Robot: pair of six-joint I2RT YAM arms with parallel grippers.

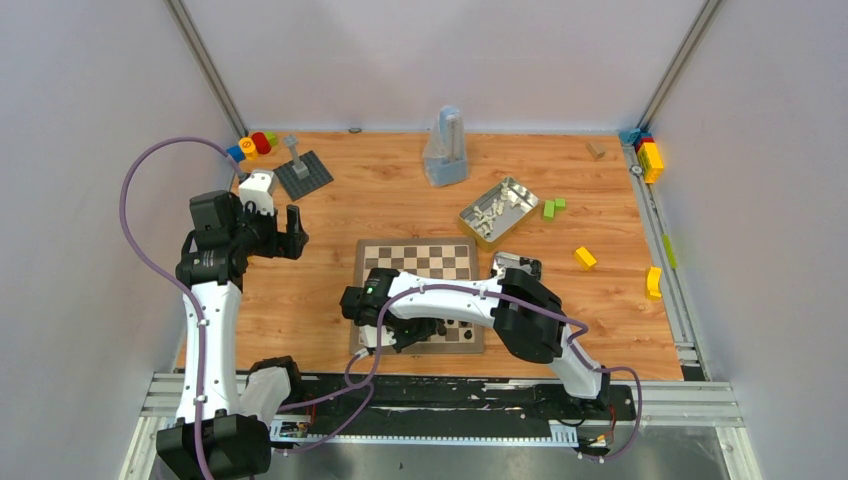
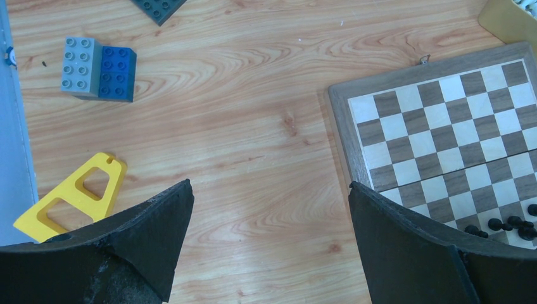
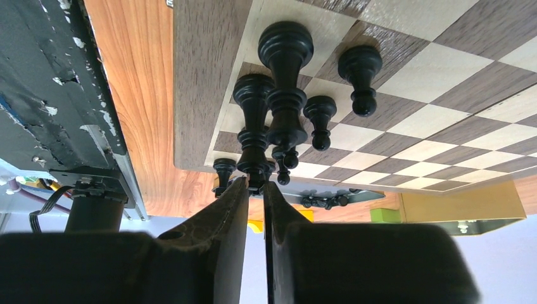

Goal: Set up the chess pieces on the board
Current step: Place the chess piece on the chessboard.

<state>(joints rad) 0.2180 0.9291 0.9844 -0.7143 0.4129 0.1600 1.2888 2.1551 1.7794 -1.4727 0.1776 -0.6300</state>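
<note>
The right end effector [image 3: 255,185] hangs over the near right part of the flat, checkered wooden chessboard [image 1: 420,256]. Its fingers are almost together at the head of a glossy black chess piece [image 3: 253,126] standing among others; whether they pinch it, I cannot tell. The left end effector [image 2: 269,190] is released wide above the wood-grain desk [image 2: 253,95].

A grey studded plate [image 1: 303,172] with a post sits at upper left, beside coloured blocks [image 1: 255,145]. Right of centre lie a metal tin [image 1: 520,192], green blocks [image 1: 552,208] and a yellow block [image 1: 585,257].
</note>
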